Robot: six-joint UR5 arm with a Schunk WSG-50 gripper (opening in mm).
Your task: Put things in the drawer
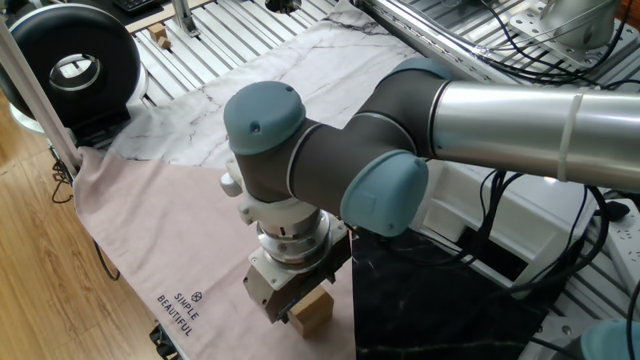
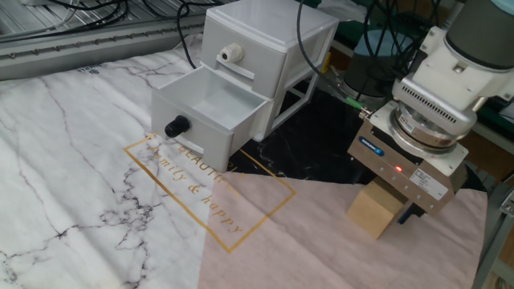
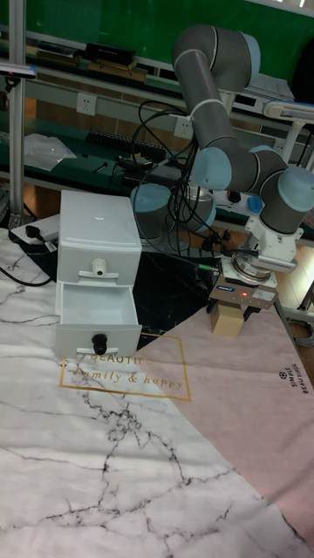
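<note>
The surface (image 2: 72,152) is covered by marble-print and pink cloths (image 2: 305,241); a white cabinet (image 2: 265,48) and wooden cube (image 2: 374,210) are set on it.

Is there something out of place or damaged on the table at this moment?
Nothing stands out. The lower drawer is pulled open and looks empty, the upper drawer is closed. The wooden cube sits upright on the pink cloth under the gripper. No spill or damage is visible.
</note>
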